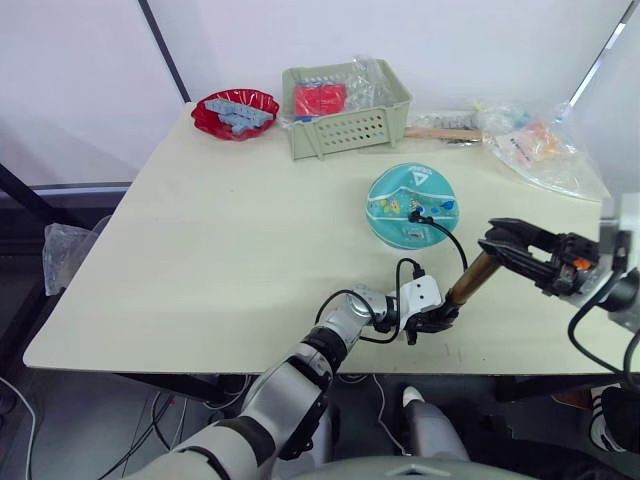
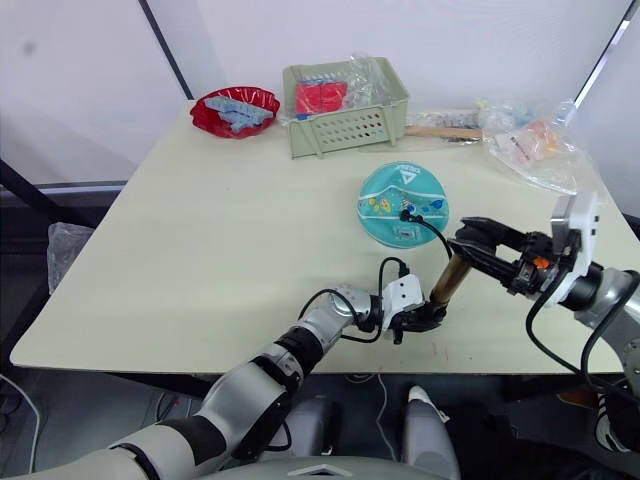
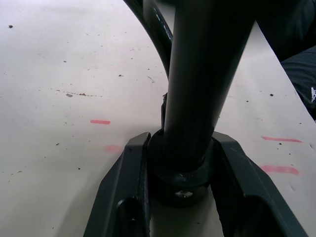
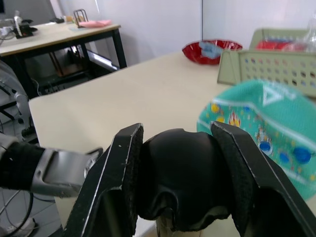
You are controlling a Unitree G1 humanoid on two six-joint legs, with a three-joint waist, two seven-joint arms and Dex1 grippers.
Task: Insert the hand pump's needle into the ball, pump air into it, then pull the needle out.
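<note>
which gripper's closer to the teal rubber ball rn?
Right. The right gripper grips the bronze-gold hand pump's handle end just beside the teal rubber ball; the left gripper clamps the pump's base, farther toward the table's near edge.

No text is readable; the ball (image 1: 411, 205) bears a white triangle logo and colourful printed figures.

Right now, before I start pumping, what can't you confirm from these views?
- Needle: too small in the eye views; the hose reaches the ball, but seating depth is unreadable.
- Pump base: the left gripper clamps it; whether it touches the table is unclear.
- Ball firmness: cannot tell.
</note>
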